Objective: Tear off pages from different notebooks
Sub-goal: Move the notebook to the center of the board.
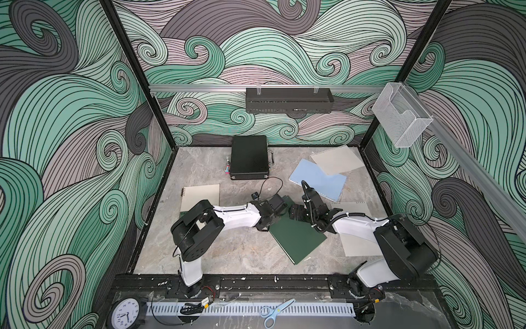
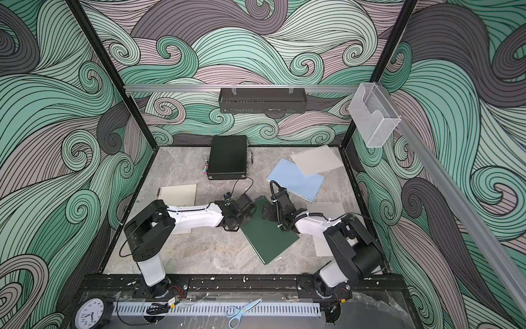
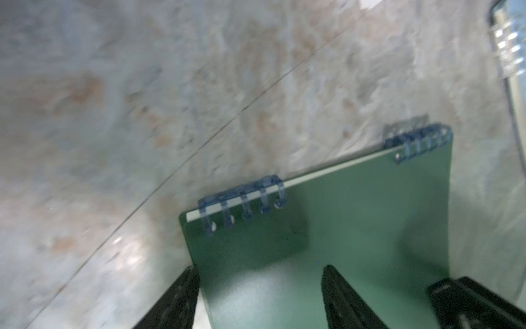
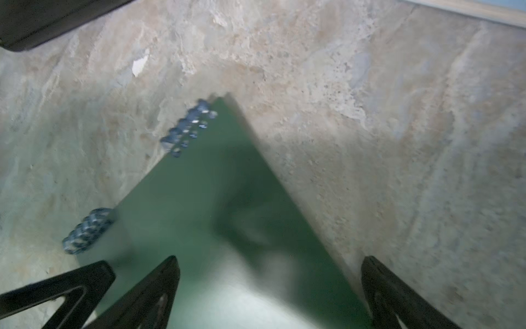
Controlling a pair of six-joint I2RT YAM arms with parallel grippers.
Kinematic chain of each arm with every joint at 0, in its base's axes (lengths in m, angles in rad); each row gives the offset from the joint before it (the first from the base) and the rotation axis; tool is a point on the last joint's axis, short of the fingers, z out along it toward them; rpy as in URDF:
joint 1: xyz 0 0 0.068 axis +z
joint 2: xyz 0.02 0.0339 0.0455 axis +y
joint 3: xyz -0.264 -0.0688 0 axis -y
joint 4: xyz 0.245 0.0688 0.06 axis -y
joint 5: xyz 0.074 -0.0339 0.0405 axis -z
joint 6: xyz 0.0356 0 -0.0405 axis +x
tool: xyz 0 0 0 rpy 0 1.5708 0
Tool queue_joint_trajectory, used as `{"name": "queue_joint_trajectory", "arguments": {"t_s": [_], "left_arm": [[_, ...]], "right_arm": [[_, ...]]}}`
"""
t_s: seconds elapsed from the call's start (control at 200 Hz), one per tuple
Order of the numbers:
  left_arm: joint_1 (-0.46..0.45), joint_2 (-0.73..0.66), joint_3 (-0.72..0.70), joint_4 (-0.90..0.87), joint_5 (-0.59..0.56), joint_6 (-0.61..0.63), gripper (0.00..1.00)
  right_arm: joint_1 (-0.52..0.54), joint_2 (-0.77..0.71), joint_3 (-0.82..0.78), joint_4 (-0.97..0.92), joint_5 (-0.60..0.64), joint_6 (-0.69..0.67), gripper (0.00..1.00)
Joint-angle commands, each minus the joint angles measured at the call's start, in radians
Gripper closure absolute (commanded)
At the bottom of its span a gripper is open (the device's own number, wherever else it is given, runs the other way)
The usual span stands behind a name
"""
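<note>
The dark green notebook (image 1: 297, 237) (image 2: 269, 236) lies slanted mid-table, cover closed, its blue-grey binding rings (image 3: 242, 199) along the far edge. My left gripper (image 3: 260, 269) hangs open over its far left corner, one finger beside the edge and one above the cover (image 3: 341, 222). My right gripper (image 4: 270, 257) is wide open over the far right corner (image 4: 199, 185), facing the left one (image 1: 277, 210). The light blue notebook (image 1: 318, 178) lies behind, the beige notebook (image 1: 200, 196) to the left. Loose pages lie at the back right (image 1: 337, 159) and under my right arm (image 1: 355, 245).
A black hard case (image 1: 249, 161) sits at the back centre with a small object (image 1: 226, 168) beside it. Scissors (image 1: 276, 312) and a clock (image 1: 125, 314) rest on the front ledge. Patterned walls close off three sides.
</note>
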Motion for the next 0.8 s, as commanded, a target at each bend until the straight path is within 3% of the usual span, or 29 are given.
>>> {"name": "queue_joint_trajectory", "arguments": {"t_s": [0.0, 0.13, 0.35, 0.795], "left_arm": [[0.031, 0.127, -0.025, -0.001, 0.224, 0.096, 0.33], [0.032, 0.152, 0.059, -0.04, 0.212, 0.162, 0.33], [0.032, 0.166, 0.135, -0.044, 0.219, 0.225, 0.33], [0.057, 0.274, 0.355, -0.179, 0.139, 0.293, 0.34]], "right_arm": [[-0.003, 0.066, 0.011, -0.044, 0.017, 0.079, 0.02], [-0.033, 0.071, 0.039, -0.066, 0.059, 0.108, 0.02], [-0.122, 0.111, 0.063, 0.0, -0.022, 0.138, 0.02], [-0.192, 0.189, 0.188, 0.009, -0.016, 0.158, 0.03]]}}
